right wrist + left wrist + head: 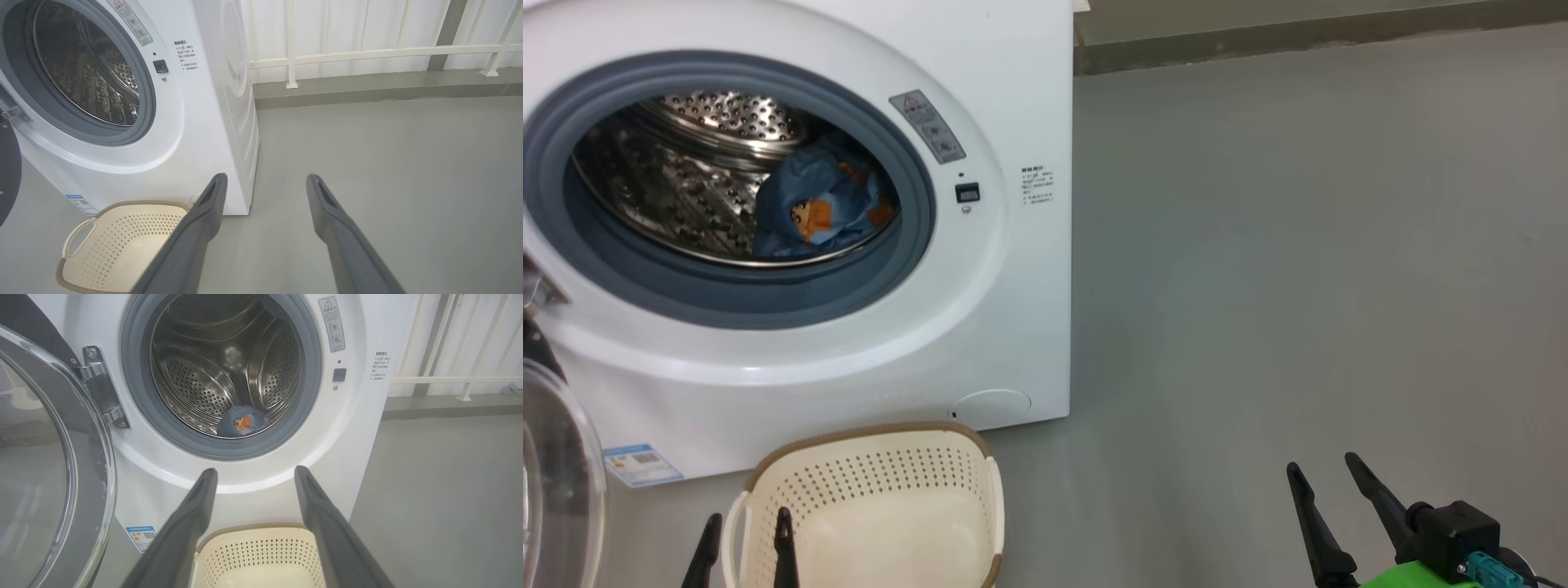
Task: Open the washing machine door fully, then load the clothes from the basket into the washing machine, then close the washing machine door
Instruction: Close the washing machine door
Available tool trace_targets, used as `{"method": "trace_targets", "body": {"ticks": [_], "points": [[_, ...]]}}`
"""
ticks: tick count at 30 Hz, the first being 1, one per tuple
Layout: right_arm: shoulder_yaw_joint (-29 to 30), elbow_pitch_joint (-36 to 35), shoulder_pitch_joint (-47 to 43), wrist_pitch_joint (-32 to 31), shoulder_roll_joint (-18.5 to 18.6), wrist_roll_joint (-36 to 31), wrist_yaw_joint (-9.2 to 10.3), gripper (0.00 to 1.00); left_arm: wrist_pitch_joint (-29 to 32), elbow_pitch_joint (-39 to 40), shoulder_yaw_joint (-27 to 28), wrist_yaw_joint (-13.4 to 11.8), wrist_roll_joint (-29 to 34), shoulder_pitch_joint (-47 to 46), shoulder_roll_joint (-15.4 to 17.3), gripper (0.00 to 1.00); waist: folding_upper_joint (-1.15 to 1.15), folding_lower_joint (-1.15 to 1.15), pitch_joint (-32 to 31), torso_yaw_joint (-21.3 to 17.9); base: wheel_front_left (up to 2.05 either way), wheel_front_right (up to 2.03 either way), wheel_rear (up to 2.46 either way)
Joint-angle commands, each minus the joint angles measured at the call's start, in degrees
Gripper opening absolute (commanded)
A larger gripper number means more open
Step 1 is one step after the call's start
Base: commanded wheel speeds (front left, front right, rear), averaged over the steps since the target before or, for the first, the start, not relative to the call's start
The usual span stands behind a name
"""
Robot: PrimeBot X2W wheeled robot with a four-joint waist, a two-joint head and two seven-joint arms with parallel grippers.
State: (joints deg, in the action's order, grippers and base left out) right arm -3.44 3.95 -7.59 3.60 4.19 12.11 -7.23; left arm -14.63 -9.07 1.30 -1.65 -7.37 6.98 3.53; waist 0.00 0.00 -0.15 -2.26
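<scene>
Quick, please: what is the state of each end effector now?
Left end effector: open, holding nothing.
Right end effector: open, holding nothing.

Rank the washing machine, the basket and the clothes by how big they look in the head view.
1. washing machine
2. basket, nearer the camera and cut by the frame's edge
3. clothes, farther back in the drum

The floor [1298,286] is smooth and grey, and at the back a low dark grey step [367,87] runs along a white wall [367,24] that has thin white bars [367,54] across it.
</scene>
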Motion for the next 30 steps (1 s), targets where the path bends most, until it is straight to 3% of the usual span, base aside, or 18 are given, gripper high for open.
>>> {"method": "trace_targets", "body": {"ticks": [1,23,30], "points": [[-1.01,-1.34,1.00,0.50,0.59,-0.58,-0.25,1.00,-0.37,0.97,1.73,-0.24,0.51,-2.42,0.19,1.00,0.00,0.00,0.07,0.09,-1.04,1.04,0.00],[-0.30,-1.77,0.81,0.44,0.60,-0.96,-0.25,1.00,-0.37,1.73,1.57,0.24,0.15,-2.31,-0.28,1.00,0.00,0.00,0.16,0.49,-0.15,0.15,0.00],[0.68,-2.57,0.53,0.34,0.65,-1.26,-0.25,1.00,-0.37,1.80,1.76,0.26,0.61,-3.02,-0.29,1.00,0.00,0.00,0.53,3.46,0.00,0.00,0.00]]}}
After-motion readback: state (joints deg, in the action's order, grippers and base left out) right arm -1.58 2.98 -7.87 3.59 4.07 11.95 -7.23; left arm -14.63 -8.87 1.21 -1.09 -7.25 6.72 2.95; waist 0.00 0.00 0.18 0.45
